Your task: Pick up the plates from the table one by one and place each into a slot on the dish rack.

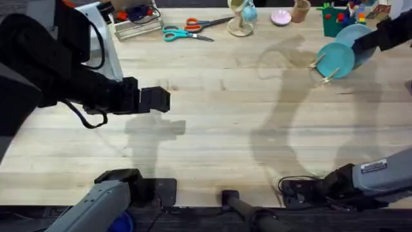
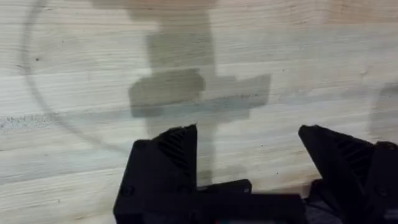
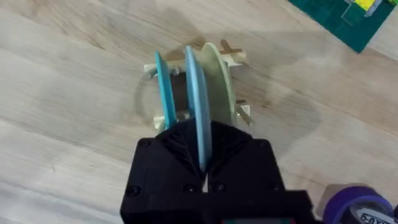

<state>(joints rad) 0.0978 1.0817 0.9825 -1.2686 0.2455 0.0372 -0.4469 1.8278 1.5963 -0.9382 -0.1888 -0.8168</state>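
A pale sky-blue plate (image 3: 198, 93) stands on edge in the dish rack (image 3: 234, 60), and my right gripper (image 3: 200, 134) is shut on its rim. It sits between a darker teal plate (image 3: 163, 87) and a pale greenish plate (image 3: 221, 78). From overhead, the rack (image 1: 320, 69) is at the table's far right, with the teal plate (image 1: 338, 59) in front and the sky-blue plate (image 1: 356, 33) under my right gripper (image 1: 365, 45). My left gripper (image 1: 161, 100) hovers over the bare left part of the table (image 1: 219, 135), open and empty (image 2: 249, 134).
Along the far edge lie scissors (image 1: 187, 31), a mug stand with a mug (image 1: 241, 16), a small pink dish (image 1: 280, 17), a wooden cup (image 1: 300, 9) and a green board with toys (image 1: 341, 19). A tray of items (image 1: 135, 19) stands at the far left.
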